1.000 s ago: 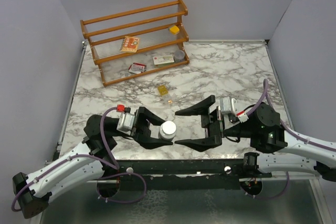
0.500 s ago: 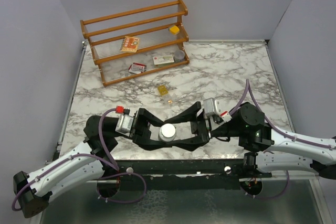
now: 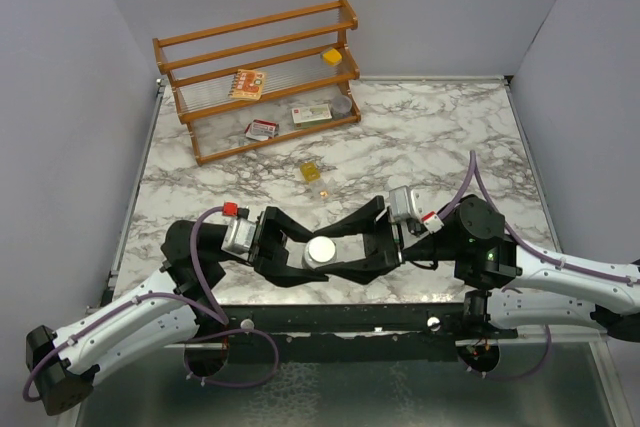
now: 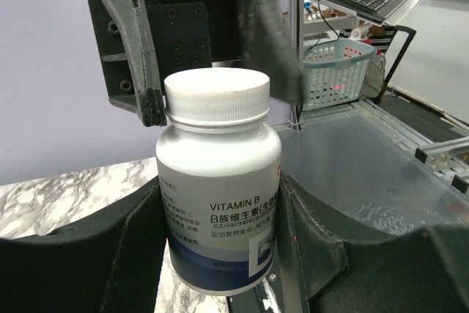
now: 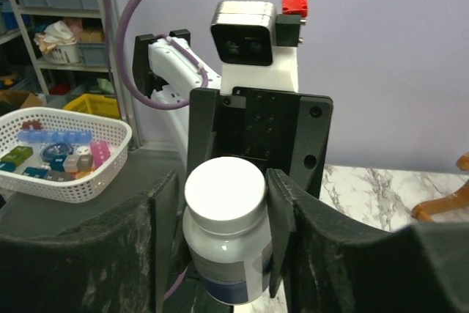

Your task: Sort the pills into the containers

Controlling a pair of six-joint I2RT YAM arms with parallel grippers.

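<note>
Swung in from the right over the last second, the right pincer [image 3: 340, 251] now brackets the white cap [image 5: 224, 187] it then stood clear of, its fingers [image 5: 282, 210] drawn narrower around it. I see the marble surface [image 3: 430, 137] largely bare at the rear and right. The wooden rack [image 3: 200, 77] sits at its far left corner, carrying flat boxes [image 3: 312, 114] and a yellow cube [image 3: 332, 55].

Near the front edge, the left pincer [image 3: 300, 255] grips the bottle [image 4: 218, 181] upright by its body; it hangs well above the marble. That low hold leaves the cap free, which I judge is the reason for it: one side steadies, the other unscrews. The right fingers lie close against the cap's sides in both wrist views, but I cannot tell whether they are pinching yet.

The pills [image 3: 312, 172], a tiny yellow cluster, lie on the marble between bottle and rack, well apart from both pincers. Room is tight toward me, where the surface ends just in front of the bottle. It is open to the rear and right, so I would carry the cap off that way.
</note>
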